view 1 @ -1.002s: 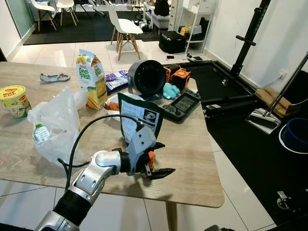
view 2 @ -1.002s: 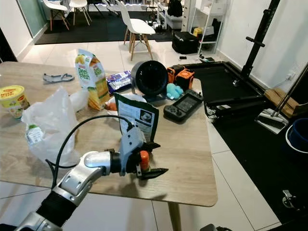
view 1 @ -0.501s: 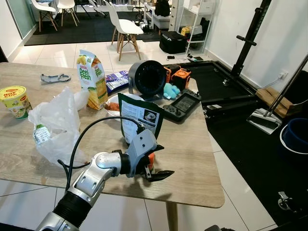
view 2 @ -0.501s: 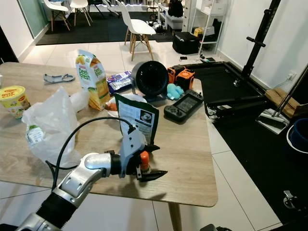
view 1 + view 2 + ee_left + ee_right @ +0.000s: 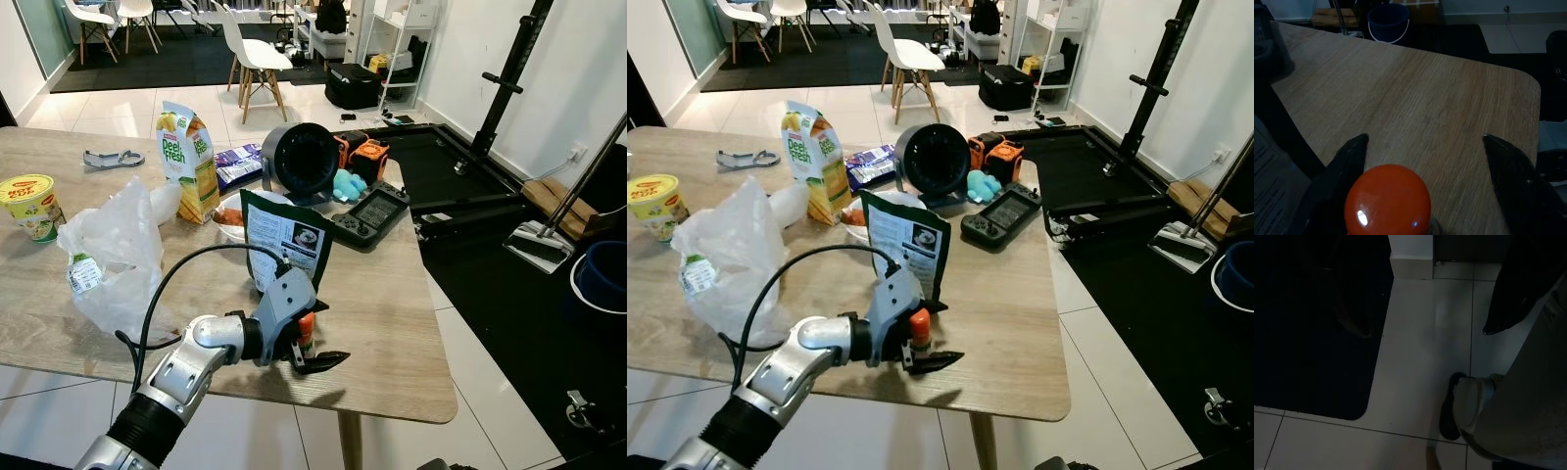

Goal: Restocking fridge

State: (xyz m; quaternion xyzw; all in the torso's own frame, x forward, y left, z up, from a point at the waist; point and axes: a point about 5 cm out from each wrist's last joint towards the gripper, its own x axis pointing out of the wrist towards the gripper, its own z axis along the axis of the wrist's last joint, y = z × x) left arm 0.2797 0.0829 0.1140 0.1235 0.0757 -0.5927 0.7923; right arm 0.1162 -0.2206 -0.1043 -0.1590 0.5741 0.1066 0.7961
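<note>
Two long black fingers of the left pincer (image 5: 315, 345) are spread wide over the near right part of the light wooden desk (image 5: 392, 323), and a small bottle with a round orange cap (image 5: 1387, 198) is seen between them, close to the wrist; whether the fingers press on it cannot be told. Just behind the pincer a dark green pouch with a white printed label (image 5: 285, 238) is stood upright. Further back a tall orange juice carton (image 5: 186, 157) is placed upright, with a crumpled clear plastic bag (image 5: 113, 250) to the robot's left of the pouch and a yellow-lidded instant noodle cup (image 5: 28, 205) near the far left edge. A black cylindrical speaker (image 5: 299, 160) and a dark handheld game console (image 5: 369, 213) are set toward the desk's far right side. The right arm is hung idle above white floor tiles (image 5: 1420, 342); its pincer's state cannot be told.
</note>
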